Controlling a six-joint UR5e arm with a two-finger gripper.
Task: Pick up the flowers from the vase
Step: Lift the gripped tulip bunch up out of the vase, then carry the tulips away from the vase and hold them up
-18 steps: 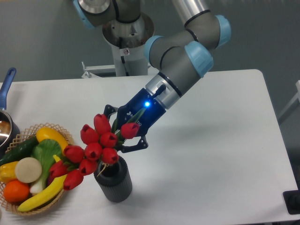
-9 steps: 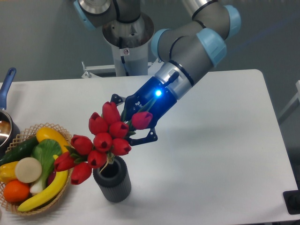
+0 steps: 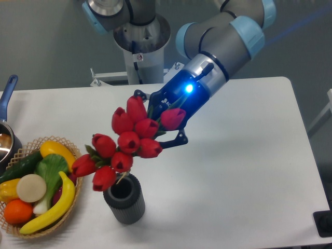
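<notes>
Leftmost, we list a blue pot handle (image 3: 9,89) at the frame edge, rising from a dark pot (image 3: 6,148) cut off by the border. Next we record a wicker basket (image 3: 71,146) on the white tabletop (image 3: 249,171), holding a yellow pepper (image 3: 56,149), a cucumber (image 3: 21,167), a leafy green (image 3: 51,170), a pale round piece (image 3: 31,188), an orange (image 3: 18,211) and a banana (image 3: 52,207). Just right of the basket we note the vase (image 3: 124,199), dark grey, ribbed, upright, its round mouth showing dark inside. Above it we enter the flowers (image 3: 129,142): red tulip buds in a tilted bunch, lowest buds hanging near the vase mouth and over the basket's right rim, upper buds reaching toward the arm; whether any stem end remains inside the mouth we cannot tell. Further right we log the pincer (image 3: 162,118), blue-bodied with a lit blue lamp, its black fingers closed around the green stems among the upper buds. Behind it we list the grey arm (image 3: 223,36) with pale blue joint caps, and its base column (image 3: 141,46) beyond the tabletop's far edge.
</notes>
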